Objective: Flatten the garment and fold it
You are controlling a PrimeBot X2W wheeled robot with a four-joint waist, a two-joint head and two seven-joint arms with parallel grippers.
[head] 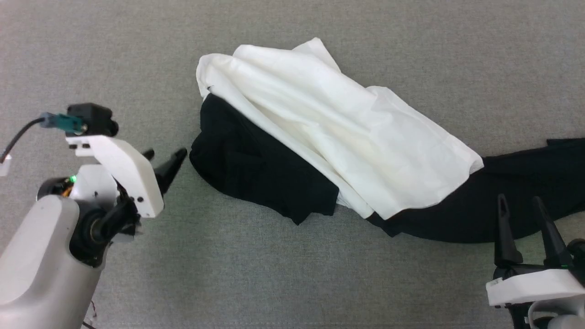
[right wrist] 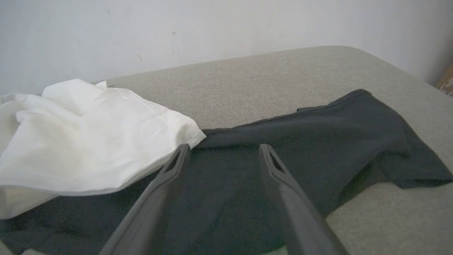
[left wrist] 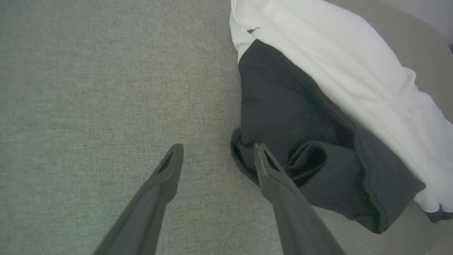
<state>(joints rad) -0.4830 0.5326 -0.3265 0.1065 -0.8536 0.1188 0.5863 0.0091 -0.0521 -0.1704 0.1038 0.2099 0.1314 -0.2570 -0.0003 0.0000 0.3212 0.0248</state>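
The left gripper and the right gripper are both spread and hold nothing, with the garment just ahead of the left tips and under the right tips.

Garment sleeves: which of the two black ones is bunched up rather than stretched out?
The sleeve beside the left hand: a short folded heap partly under the white body. The sleeve by the right hand runs out long.

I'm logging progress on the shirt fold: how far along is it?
Nothing looks done: the soft white shirt with black sleeves lies bunched and twisted on the grey fabric surface, one black sleeve crumpled partly under the white body. In hand: nothing; the left claw is open beside that sleeve, the right claw open over the other sleeve. Flattening and all folding remain.
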